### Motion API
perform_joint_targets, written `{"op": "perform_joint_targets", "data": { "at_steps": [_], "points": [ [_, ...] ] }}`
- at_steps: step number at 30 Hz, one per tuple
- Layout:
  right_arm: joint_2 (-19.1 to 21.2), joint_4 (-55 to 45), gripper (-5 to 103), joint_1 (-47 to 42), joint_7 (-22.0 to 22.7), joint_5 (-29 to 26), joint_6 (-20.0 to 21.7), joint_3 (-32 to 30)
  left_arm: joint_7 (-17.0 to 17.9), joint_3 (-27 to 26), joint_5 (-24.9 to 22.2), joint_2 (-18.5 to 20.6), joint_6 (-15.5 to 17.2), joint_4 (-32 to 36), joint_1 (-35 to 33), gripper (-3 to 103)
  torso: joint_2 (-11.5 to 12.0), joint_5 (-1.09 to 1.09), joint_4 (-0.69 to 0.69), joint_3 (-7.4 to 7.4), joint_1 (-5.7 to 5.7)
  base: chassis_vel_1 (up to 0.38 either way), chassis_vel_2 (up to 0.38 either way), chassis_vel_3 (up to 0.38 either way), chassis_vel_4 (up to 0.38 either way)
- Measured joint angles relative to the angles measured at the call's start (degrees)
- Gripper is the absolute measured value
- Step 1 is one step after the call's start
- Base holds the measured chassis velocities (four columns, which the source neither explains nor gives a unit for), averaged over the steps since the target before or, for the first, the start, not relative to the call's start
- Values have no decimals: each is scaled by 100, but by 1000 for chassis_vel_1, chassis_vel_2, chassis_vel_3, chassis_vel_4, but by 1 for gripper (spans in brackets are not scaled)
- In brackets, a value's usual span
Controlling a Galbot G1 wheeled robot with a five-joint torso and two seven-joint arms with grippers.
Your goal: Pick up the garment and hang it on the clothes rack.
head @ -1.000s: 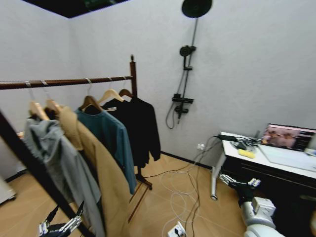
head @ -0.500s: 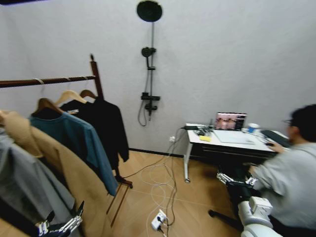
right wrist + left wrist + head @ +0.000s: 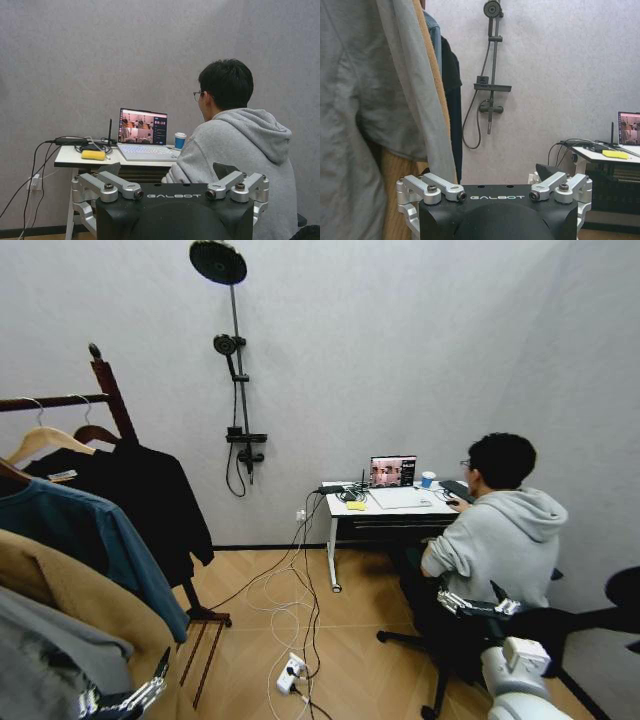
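The clothes rack [image 3: 103, 378] stands at the left: a dark reddish-brown post with a round knob and a horizontal bar. On it hang a short black top [image 3: 150, 500], a teal shirt [image 3: 95, 540], a tan coat [image 3: 70, 600] and a grey garment [image 3: 40, 660]. The garment named in the task is out of view. My left gripper [image 3: 120, 702] sits low at the bottom left, open and holding nothing, close beside the grey garment [image 3: 365, 100] and tan coat. My right gripper [image 3: 478, 606] hangs open and bare at the lower right, facing the seated person.
A person in a grey hoodie [image 3: 495, 535] sits on an office chair at a white desk [image 3: 385, 505] with a laptop [image 3: 142, 127]. A black shower fixture [image 3: 238, 390] is mounted on the back wall. Cables and a power strip [image 3: 290, 675] lie on the wooden floor.
The whole picture has swung: the camera turned to the right. The rack now sits at the left edge, and the desk and seated person are in the middle. Both grippers keep their pose.
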State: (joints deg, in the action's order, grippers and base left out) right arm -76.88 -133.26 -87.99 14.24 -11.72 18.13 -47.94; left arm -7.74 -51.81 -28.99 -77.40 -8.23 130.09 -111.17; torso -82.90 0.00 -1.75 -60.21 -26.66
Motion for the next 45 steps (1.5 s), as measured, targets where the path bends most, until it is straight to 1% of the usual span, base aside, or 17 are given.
{"op": "perform_joint_targets", "data": {
  "at_steps": [16,26,31,35,38,40,43,45],
  "points": [
    [-35,159,100,-43,-68,19,-180,32,1,0,0,0,0,0,0,100,0,0,0,0,0,100,-86,-99,88],
    [-17,199,100,0,-94,0,-192,73,1,0,0,0,0,0,0,100,0,2,0,0,0,113,-112,-108,111],
    [-17,204,100,27,-95,7,-190,150,1,0,0,0,0,0,0,100,0,-1,0,0,0,139,-147,-146,138],
    [-10,215,100,44,-95,12,-188,173,2,0,0,0,0,0,0,100,0,2,0,0,0,176,-143,-154,150],
    [7,231,100,84,-99,3,-188,152,2,0,0,0,0,0,0,100,0,-1,0,0,1,154,-163,-158,164],
    [20,237,100,101,-99,-11,-188,133,1,0,0,0,0,0,0,100,0,3,-1,0,0,153,-155,-150,165],
    [38,241,100,119,-103,-36,-186,123,2,0,0,0,0,0,0,100,0,-2,1,1,1,151,-148,-157,148],
    [42,250,100,119,-104,-52,-185,122,2,0,0,0,0,0,0,100,0,2,1,0,1,159,-168,-176,125]
  ]
}}
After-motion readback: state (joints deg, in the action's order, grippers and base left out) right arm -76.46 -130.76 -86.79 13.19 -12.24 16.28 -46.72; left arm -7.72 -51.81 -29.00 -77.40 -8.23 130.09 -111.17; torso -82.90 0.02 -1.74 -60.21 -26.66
